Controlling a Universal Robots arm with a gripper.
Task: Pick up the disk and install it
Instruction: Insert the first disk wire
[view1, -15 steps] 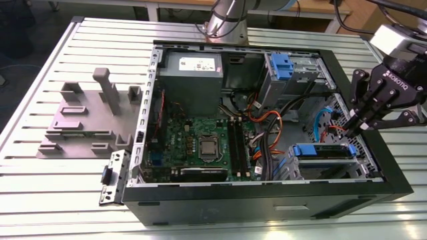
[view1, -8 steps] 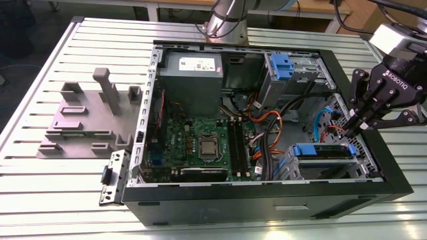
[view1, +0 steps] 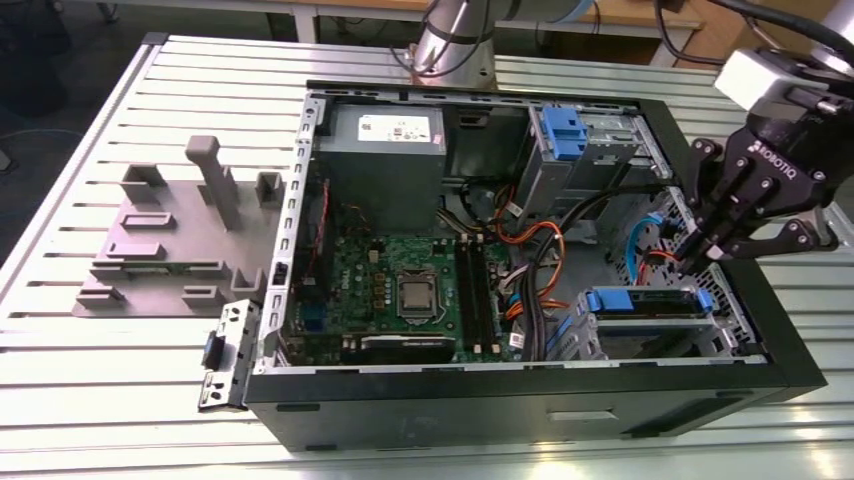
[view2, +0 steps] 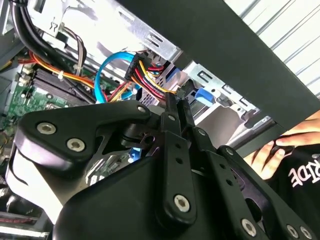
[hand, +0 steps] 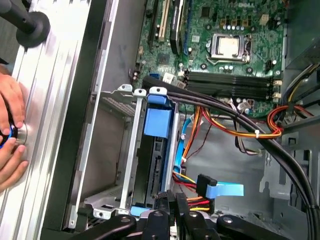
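The disk sits in the drive cage at the front corner of the computer case, at the exterior view's right, blue rail showing. The gripper hangs just above it, jaws together, holding a black cable connector. In the second wrist view the fingers meet beside coloured cables. In the first wrist view the disk lies in its cage; a hand rests on the bench.
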